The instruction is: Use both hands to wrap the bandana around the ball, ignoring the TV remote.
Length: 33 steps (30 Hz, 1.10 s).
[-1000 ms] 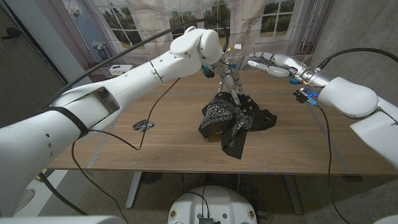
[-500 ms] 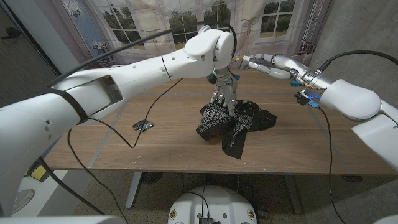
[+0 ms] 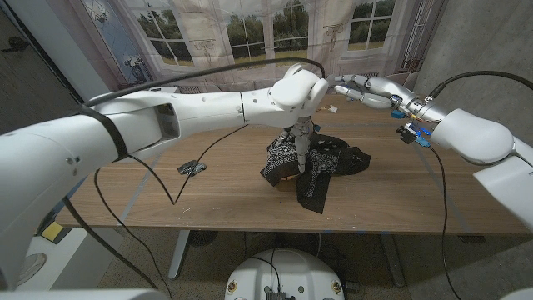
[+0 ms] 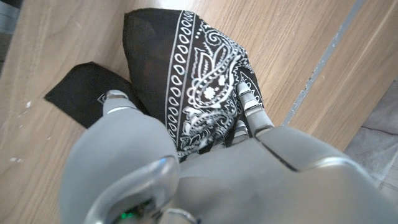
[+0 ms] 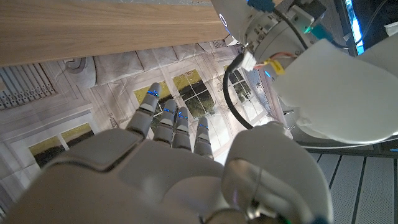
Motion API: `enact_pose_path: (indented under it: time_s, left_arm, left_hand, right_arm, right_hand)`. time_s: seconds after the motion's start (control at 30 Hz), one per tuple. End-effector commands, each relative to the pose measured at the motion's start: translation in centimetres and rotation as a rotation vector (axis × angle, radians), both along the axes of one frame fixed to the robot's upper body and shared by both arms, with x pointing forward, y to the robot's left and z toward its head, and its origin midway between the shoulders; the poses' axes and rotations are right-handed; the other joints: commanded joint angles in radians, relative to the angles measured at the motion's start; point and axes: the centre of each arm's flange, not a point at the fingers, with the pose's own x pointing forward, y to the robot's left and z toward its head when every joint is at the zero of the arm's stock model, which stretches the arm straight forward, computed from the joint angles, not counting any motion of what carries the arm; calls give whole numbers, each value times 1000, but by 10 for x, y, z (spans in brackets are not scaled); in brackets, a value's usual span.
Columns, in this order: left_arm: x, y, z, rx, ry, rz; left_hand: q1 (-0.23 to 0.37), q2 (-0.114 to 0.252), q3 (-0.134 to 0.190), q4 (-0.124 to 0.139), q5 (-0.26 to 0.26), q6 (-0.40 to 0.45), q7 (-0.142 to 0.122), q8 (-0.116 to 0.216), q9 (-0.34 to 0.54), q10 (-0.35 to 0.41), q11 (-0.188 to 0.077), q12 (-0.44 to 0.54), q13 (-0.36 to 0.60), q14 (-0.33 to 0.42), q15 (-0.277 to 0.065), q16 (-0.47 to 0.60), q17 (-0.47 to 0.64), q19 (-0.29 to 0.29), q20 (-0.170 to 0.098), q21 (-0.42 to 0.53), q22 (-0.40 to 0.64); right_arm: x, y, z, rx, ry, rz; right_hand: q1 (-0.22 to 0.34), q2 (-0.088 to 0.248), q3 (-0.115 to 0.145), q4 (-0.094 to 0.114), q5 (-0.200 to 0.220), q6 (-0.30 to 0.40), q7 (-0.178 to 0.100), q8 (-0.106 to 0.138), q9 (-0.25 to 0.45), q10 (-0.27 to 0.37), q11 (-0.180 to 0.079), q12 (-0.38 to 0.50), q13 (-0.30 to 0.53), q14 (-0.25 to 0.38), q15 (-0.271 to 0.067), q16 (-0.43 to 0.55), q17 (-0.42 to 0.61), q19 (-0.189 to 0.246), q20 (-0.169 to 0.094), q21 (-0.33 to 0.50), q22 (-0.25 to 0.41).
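The left hand [image 3: 298,142] apparently rested open on the crumpled black paisley cotton bandana [image 3: 312,162] mid-wrap, while the spread, empty right hand [image 3: 364,87] stayed idle above the table.

A small dark object [image 3: 191,167] lies on the wooden table [image 3: 166,200], before a backdrop of painted windows [image 3: 250,33].

a lab: printed window backdrop [image 3: 250,33] behind wooden table [image 3: 208,196].
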Motion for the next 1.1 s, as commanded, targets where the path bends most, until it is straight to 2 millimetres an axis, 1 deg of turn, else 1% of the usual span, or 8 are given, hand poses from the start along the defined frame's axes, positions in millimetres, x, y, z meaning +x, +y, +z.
enact_pose_path:
  time_s: [0.03,0.33,0.53,0.63,0.73,0.83,0.9,1.1]
  left_arm:
    - [16,-12,-56,179,-96,0]
    - [21,-7,-84,207,-187,-56]
    - [24,4,-97,142,-337,-152]
    - [25,11,-100,82,-408,-208]
    - [24,17,-100,17,-480,-272]
    - [24,22,-98,-47,-529,-317]
    - [25,23,-95,-65,-553,-328]
    - [28,29,-78,-184,-599,-352]
  left_hand:
    - [-1,12,-7,-1,5,-160,-12,-1,5,-89,10,11,7,0,-21,13,8,6,-4,6,5]
    - [17,39,0,-6,-5,-144,-15,32,18,-69,0,54,29,34,-46,33,22,77,-7,35,13]
    - [122,91,54,-77,-69,134,-15,145,46,126,-61,184,75,272,-162,81,30,311,-26,94,13]
    - [202,127,114,-143,-110,438,-8,275,65,350,-120,304,102,494,-281,141,57,439,-119,132,18]
    - [317,158,196,-224,-109,743,69,408,72,596,-174,446,146,795,-389,282,143,576,-235,195,25]
    - [502,168,298,-254,-77,972,179,520,110,794,-187,585,215,992,-426,407,288,701,-348,304,56]
    - [555,175,332,-248,-65,1034,198,547,125,886,-174,636,245,1081,-433,437,331,722,-377,355,76]
    - [561,179,345,-238,-61,1058,219,546,113,901,-159,652,266,1131,-432,449,356,745,-410,389,81]
  right_arm:
    - [0,-1,-3,4,7,-10]
    - [7,3,2,-7,21,-6]
    - [10,6,5,-13,26,-11]
    - [12,8,7,-13,30,-15]
    - [13,8,8,-13,31,-15]
    - [15,9,9,-9,31,-15]
    - [16,9,10,-9,29,-14]
    - [19,9,11,-6,34,-15]
  right_hand:
    - [-5,-1,-10,0,-1,1,-3,-2,3,7,-2,-6,1,12,0,3,1,6,1,-3,5]
    - [-8,-2,-12,1,-1,0,-4,-3,3,9,-2,-6,1,14,-1,3,0,6,3,-4,5]
    - [-9,-2,-13,2,-1,0,-4,-3,3,10,-2,-5,1,15,0,4,0,6,3,-6,5]
    - [-10,-1,-13,2,-1,0,-3,-3,3,11,-3,-5,1,15,-2,4,0,7,3,-6,5]
    - [-10,-1,-13,1,-1,0,-4,-3,2,11,-3,-6,0,14,-1,3,-1,7,3,-7,5]
    - [-9,0,-13,1,0,0,-3,-3,2,11,-4,-6,0,14,-1,3,-1,6,0,-8,5]
    - [-10,0,-14,1,0,1,-4,-3,2,11,-3,-6,0,13,-2,3,-1,6,0,-8,5]
    - [-10,3,-13,1,0,2,-4,-2,2,12,-1,-6,1,12,-1,2,-2,4,-2,-10,5]
